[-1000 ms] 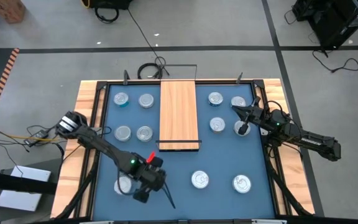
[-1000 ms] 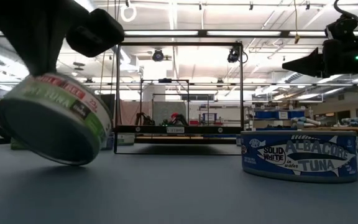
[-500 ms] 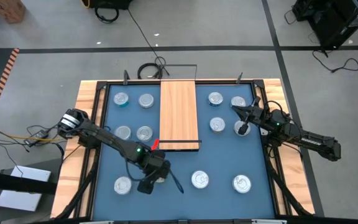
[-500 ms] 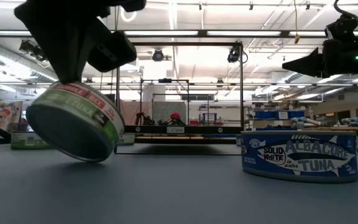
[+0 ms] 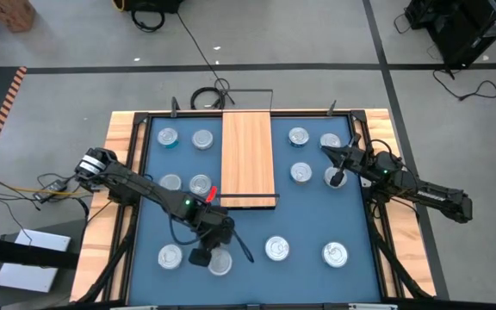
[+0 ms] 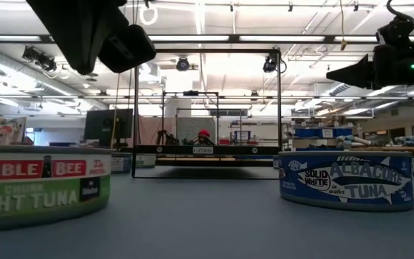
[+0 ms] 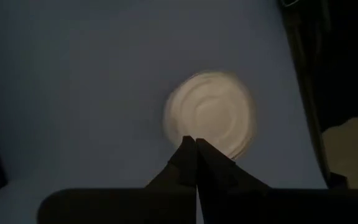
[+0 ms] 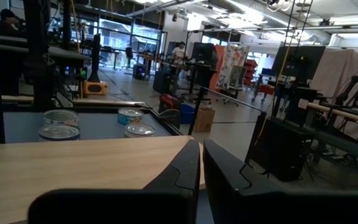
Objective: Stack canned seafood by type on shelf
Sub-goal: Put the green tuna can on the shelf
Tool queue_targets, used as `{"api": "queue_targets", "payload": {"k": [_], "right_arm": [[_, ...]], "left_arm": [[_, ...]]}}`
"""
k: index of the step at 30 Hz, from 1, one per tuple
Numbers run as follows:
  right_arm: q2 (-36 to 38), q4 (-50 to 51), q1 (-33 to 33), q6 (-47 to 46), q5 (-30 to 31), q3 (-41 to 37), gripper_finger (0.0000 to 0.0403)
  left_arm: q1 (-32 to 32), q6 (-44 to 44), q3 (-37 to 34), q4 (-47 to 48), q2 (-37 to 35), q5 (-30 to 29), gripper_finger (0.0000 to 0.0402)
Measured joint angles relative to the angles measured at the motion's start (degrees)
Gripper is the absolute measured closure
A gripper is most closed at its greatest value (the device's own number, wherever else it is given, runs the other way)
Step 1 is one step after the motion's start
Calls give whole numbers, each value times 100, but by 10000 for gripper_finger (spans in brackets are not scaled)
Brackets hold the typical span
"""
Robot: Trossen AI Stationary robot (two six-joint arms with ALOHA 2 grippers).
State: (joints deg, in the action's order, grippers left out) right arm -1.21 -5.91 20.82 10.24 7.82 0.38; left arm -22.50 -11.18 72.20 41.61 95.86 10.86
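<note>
Tins on the blue table (image 5: 248,232), shelf (image 5: 248,155) bare.
Your left wrist view alone shows left claw (image 7: 196,149) pinched together over a tin (image 7: 211,121); right claw (image 8: 201,152) likewise together.

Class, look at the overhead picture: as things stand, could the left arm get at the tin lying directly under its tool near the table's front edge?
Probably yes. The left tool hangs right over that tin, fingers shut, with bare blue table around it and no other tin touching. It would need to open first.
</note>
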Motion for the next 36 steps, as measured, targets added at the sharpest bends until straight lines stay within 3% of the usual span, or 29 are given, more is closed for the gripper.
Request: {"api": "queue_targets", "payload": {"k": [4,8,16,22,36], "right_arm": [[0,-1,0,0,0,0,374],[0,2,0,0,2,-2,375],[0,-15,0,0,1,-1,371],[0,-94,0,0,2,0,374],[0,-90,0,0,2,0,371]], "left_arm": [[-129,257,0,-131,2,-252,401],[-673,799,-5,-266,74,-656,383],[-1747,1606,-17,-355,531,-2275,318],[-2055,1705,-17,-337,945,-2604,291],[-2074,1849,-61,-174,1136,-2642,294]]}}
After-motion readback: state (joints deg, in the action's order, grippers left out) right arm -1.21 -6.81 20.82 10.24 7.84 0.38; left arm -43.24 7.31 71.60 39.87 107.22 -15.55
